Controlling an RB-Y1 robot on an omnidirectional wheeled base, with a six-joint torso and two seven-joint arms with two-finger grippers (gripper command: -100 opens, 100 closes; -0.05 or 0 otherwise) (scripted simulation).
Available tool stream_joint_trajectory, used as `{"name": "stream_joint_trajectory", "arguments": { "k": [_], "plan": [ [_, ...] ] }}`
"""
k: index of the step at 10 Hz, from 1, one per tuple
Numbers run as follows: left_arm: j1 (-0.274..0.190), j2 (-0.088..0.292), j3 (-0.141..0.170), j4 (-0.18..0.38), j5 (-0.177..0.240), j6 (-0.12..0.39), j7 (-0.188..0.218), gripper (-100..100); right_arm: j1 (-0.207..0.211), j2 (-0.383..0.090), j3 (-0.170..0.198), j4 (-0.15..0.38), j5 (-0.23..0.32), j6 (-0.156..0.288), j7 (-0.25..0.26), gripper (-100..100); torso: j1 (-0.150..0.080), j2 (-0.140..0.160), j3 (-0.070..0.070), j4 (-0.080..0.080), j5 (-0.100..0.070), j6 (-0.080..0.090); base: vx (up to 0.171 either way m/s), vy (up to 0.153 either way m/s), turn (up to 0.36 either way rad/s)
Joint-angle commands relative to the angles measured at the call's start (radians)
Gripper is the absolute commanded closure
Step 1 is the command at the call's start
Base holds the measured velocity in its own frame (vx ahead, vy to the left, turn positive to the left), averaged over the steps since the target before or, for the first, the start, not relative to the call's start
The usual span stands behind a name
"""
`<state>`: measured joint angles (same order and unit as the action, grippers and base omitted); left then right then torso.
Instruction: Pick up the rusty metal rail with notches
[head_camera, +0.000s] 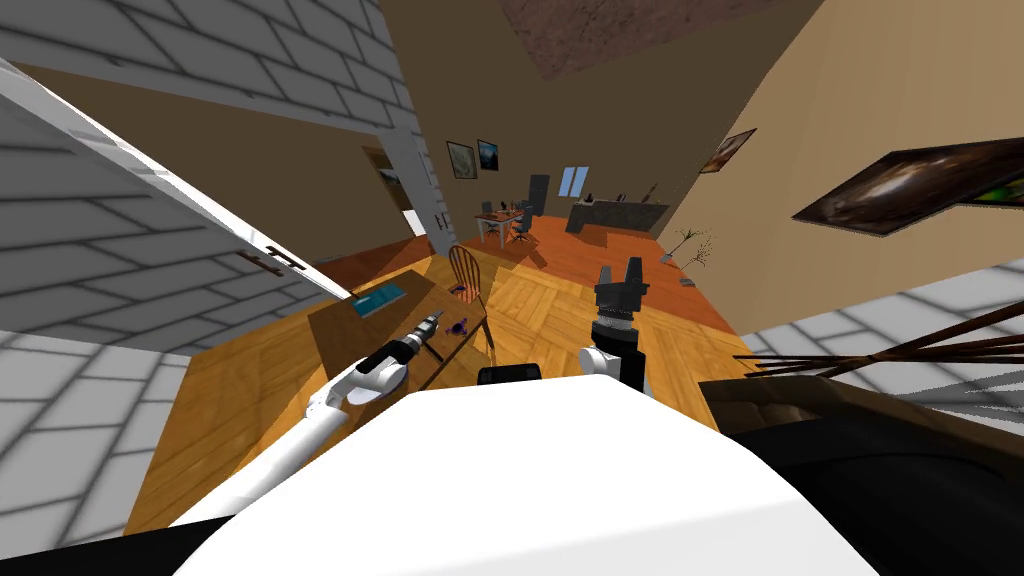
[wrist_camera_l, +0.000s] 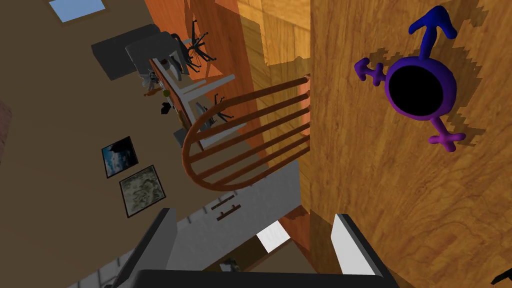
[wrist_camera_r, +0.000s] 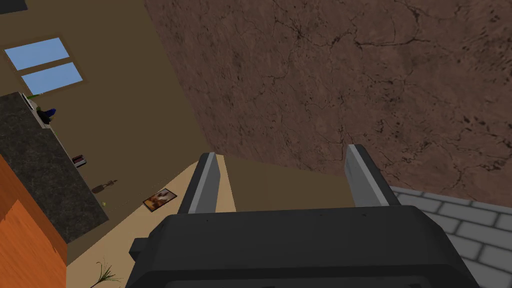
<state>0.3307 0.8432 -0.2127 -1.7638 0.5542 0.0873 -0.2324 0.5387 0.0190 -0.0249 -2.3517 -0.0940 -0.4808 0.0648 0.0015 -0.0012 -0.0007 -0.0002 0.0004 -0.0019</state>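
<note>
I am holding the left gripper (wrist_camera_l: 257, 245) low over the wooden table (head_camera: 340, 335), fingers spread wide with nothing between them, because it is the arm nearest the tabletop and an open claw is ready to come down over a thin bar. It is hanging at the table's edge on the side of the wooden chair (wrist_camera_l: 240, 142): one finger is showing against the tabletop, the other against the room beyond the edge. I am parking the right gripper (head_camera: 620, 275) upright beside the torso, its blades also apart and empty, so that it is not crossing the working arm's path. Ahead of the left claw, toward the side of the finger over the wood, a purple ring-shaped object with stubby arms (wrist_camera_l: 422, 87) is lying flat on the table, and a teal book (head_camera: 380, 298) is sitting near the table's far end. I cannot pick out the rail with any certainty. My best candidate is a dark sliver (wrist_camera_l: 502, 276) on the tabletop, poking in at the corner of the left wrist view, off to the side of the finger over the table and well outside the gap. Too little of it is showing to read colour or notches. If that is the rail, I am judging the claw needs to shift sideways across the table before descending.
</note>
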Motion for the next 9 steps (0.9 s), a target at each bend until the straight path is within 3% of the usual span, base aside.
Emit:
{"name": "stream_joint_trajectory", "arguments": {
  "k": [1,3,4,5,8,9],
  "plan": [
    [-0.017,0.036,-0.031,0.050,0.050,0.044,-0.028,-100,0.000,0.000,0.000,0.000,0.000,0.000,0.000,0,0.000,0.000,0.000,0.000,0.000,0.000,-0.004,0.025,-0.196],
    [-0.017,0.036,-0.031,0.073,0.059,0.044,-0.028,-100,0.000,0.000,0.000,0.000,0.000,0.000,0.000,0,0.000,0.000,0.000,0.000,0.000,0.000,-0.004,0.018,-0.086],
    [-0.029,0.063,-0.056,0.113,0.108,0.082,-0.053,-100,0.000,0.000,0.000,0.000,0.000,0.000,0.000,0,-0.001,0.000,0.000,0.000,0.000,0.000,-0.003,0.011,-0.214],
    [-0.029,0.063,-0.056,0.129,0.108,0.082,-0.053,-100,0.000,0.000,0.000,0.000,0.000,0.000,0.000,0,-0.001,0.000,0.000,0.000,0.000,0.001,-0.004,0.019,-0.160],
    [-0.055,0.111,-0.109,0.222,0.194,0.158,-0.102,-100,0.000,0.000,0.000,0.000,0.000,0.000,0.000,0,0.000,0.000,0.000,0.000,0.000,0.000,-0.003,0.022,-0.214],
    [-0.055,0.111,-0.109,0.243,0.209,0.158,-0.102,-100,0.000,0.000,0.000,0.000,0.000,0.000,0.000,0,0.000,-0.001,0.000,0.000,0.000,0.001,-0.002,0.025,-0.116]
  ]
}}
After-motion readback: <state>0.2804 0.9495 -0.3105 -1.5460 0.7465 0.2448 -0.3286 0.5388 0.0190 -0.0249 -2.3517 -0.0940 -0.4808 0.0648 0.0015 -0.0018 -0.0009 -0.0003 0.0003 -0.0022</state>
